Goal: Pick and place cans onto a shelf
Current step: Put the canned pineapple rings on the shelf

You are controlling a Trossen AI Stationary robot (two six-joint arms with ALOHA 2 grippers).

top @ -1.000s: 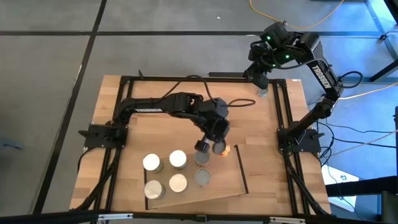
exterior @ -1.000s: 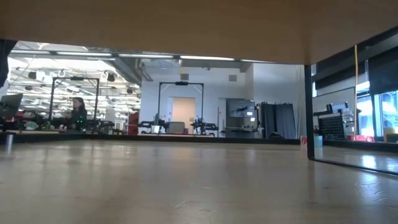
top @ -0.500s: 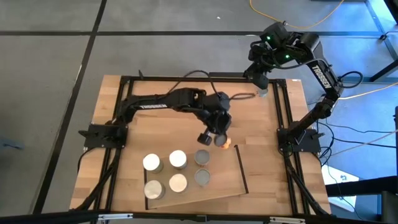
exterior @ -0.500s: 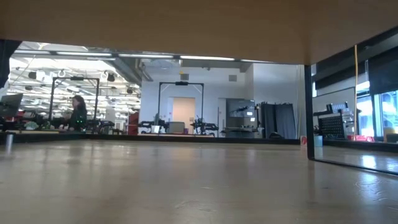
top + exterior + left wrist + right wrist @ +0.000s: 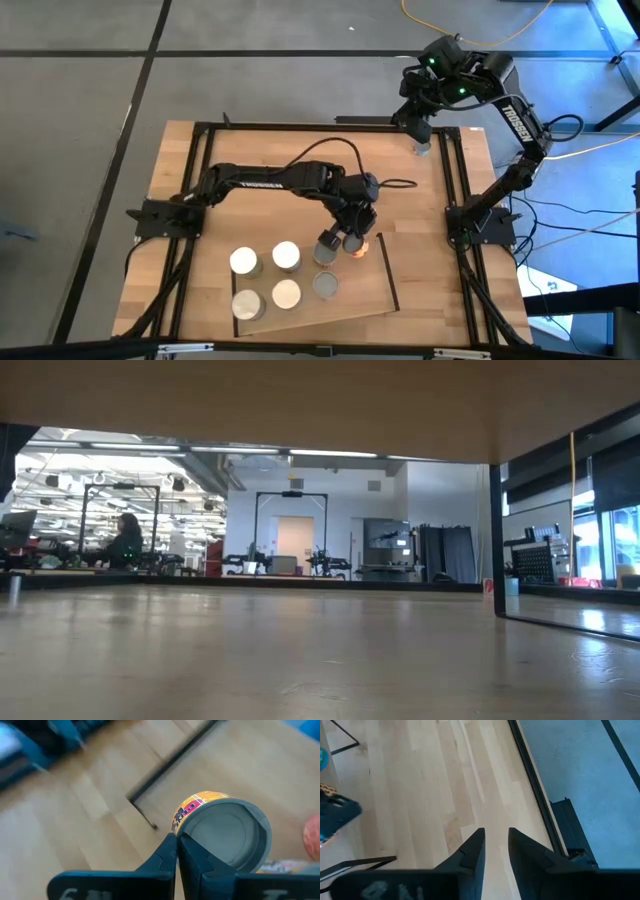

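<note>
We see the left gripper (image 5: 345,240) with fingers (image 5: 172,855) pressed together, holding a can (image 5: 225,832) by the rim: orange-yellow label, grey metal top, near the shelf (image 5: 365,300) corner bar. Six more cans (image 5: 285,256) stand upright on the shelf. Right gripper (image 5: 495,847) fingers apart, over the desk (image 5: 400,200) far edge.

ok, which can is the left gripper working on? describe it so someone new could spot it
On the shelf, the light-wood panel at the table's near edge, the cans stand in two rows of three. Just right of the far row, held by the shut left gripper, is the seventh, orange-sided can. It alone has the gripper's fingertips beside its grey top.
</note>
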